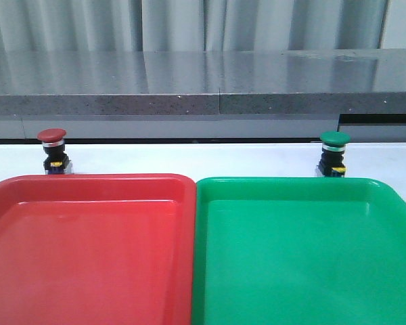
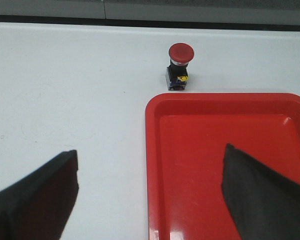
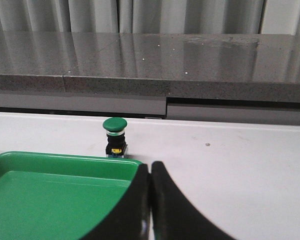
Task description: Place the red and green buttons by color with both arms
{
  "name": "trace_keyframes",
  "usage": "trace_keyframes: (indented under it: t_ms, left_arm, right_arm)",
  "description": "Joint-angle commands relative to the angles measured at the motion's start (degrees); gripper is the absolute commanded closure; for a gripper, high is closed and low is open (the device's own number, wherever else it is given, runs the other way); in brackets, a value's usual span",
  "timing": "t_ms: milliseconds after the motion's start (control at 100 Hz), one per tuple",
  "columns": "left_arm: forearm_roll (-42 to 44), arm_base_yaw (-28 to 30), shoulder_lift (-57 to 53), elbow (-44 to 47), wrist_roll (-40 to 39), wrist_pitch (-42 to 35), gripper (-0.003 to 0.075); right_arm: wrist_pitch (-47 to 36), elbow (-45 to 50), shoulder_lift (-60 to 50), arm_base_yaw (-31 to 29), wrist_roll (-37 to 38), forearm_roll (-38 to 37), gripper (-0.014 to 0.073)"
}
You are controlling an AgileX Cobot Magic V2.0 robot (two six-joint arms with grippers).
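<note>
The red button [image 1: 53, 150] stands upright on the white table just behind the red tray's far left corner; it also shows in the left wrist view as the red button [image 2: 180, 66]. The green button [image 1: 334, 153] stands upright behind the green tray's far right part, seen too as the green button [image 3: 115, 137]. My left gripper [image 2: 151, 162] is open and empty, well short of the red button, straddling the red tray's edge. My right gripper [image 3: 150, 167] is shut with nothing in it, near the green tray's corner. Neither gripper appears in the front view.
The red tray [image 1: 88, 271] and green tray [image 1: 311, 271] lie side by side at the table's front, both bare inside. A grey stone ledge [image 1: 203, 88] runs along the back of the table.
</note>
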Motion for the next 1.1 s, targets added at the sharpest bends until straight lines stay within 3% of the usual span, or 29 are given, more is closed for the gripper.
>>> trace_keyframes:
  t_ms: [0,390,1090]
  left_arm:
    - [-1.29,0.16,0.10,-2.03,-0.73,-3.99,0.0083]
    - [-6.13,0.16,6.82,-5.86,-0.35,-6.40,0.0093]
    - [-6.96,-6.95,49.99,-35.47,-0.32,-7.50,0.0104]
  right_arm:
    - [-5.06,-0.80,-0.15,0.17,-0.09,0.06,0.0660]
    - [-5.06,-0.80,-0.15,0.17,-0.09,0.06,0.0660]
    - [-5.06,-0.80,-0.15,0.17,-0.09,0.06,0.0660]
